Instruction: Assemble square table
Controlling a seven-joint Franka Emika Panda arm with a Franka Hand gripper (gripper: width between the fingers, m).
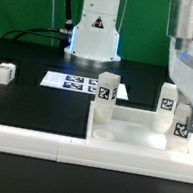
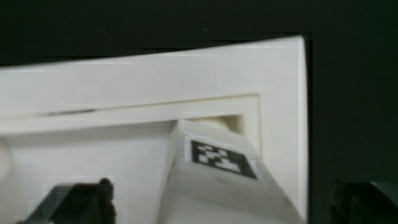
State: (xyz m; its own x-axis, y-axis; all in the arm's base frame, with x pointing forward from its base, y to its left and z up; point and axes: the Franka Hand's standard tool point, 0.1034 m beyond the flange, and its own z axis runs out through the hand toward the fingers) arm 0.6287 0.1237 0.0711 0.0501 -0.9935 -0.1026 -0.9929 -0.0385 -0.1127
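The gripper (image 2: 214,200) stands spread wide around a tagged leg (image 2: 217,160) without pinching it. That leg stands upright in a corner of the white tabletop (image 1: 128,140), which lies against the border rail (image 1: 27,139) on the black table (image 1: 33,100).

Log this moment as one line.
phase: leg release | fingers: open astride leg | tabletop: three legs upright | loose leg: on table
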